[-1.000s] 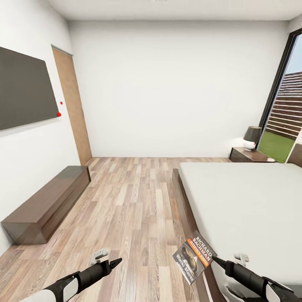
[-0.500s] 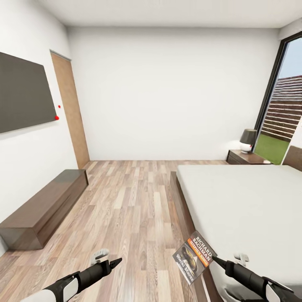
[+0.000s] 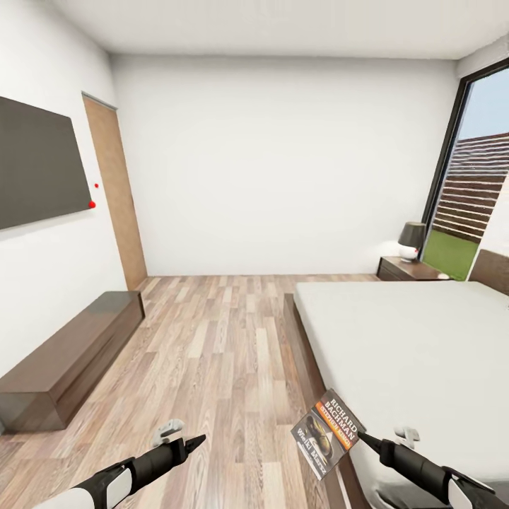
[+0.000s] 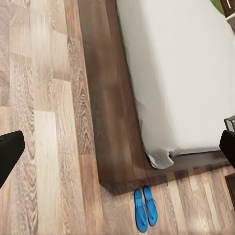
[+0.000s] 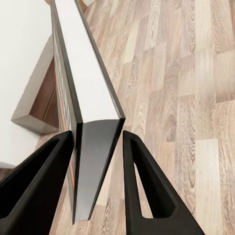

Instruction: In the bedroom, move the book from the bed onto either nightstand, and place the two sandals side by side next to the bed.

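Note:
The book (image 3: 326,433), a dark paperback with an orange band, hangs tilted over the bed's near corner, with my right gripper (image 3: 362,438) shut on its right-hand corner. In the right wrist view the book (image 5: 88,73) stands edge-on between the two black fingers (image 5: 142,181). My left gripper (image 3: 196,442) hovers open over the floor, holding nothing. In the left wrist view the two blue sandals (image 4: 145,208) lie side by side on the floor just off the corner of the bed frame (image 4: 105,122). The bed (image 3: 424,339) fills the right side. A nightstand (image 3: 404,269) stands beyond it.
A black-shaded lamp (image 3: 411,240) sits on the nightstand beside a tall window (image 3: 477,198). A low brown bench (image 3: 67,350) runs along the left wall under a dark wall screen (image 3: 35,162). A wooden door (image 3: 113,191) is at the far left. Wood-plank floor (image 3: 226,332) stretches ahead.
The whole view has shifted as the camera moved: the nightstand, door and far wall now sit a little further left and the bed has slid left. Both grippers keep their pose.

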